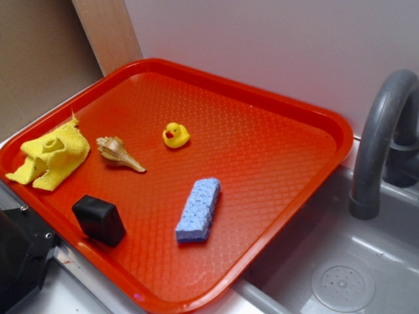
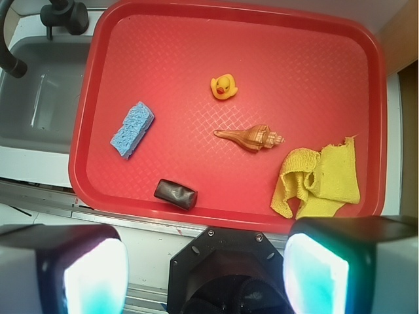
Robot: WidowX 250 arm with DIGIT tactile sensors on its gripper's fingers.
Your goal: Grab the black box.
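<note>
The black box [image 1: 98,220] is a small matte-black cuboid lying on the red tray [image 1: 262,98] near its front-left edge. In the wrist view the box [image 2: 175,193] lies near the lower rim of the tray [image 2: 163,39]. My gripper [image 2: 206,275] hangs high above the counter, just outside the tray's near rim and a little right of the box. Its two fingers [image 2: 95,275] stand wide apart with nothing between them. The gripper does not show in the exterior view.
On the tray lie a rubber duck [image 2: 223,86], a seashell [image 2: 251,137], a crumpled yellow cloth [image 2: 319,180] and a blue sponge [image 2: 132,129]. A grey sink [image 1: 340,261] with a faucet [image 1: 380,131] adjoins the tray. A dark equipment block [image 1: 19,261] sits at the tray's front-left corner.
</note>
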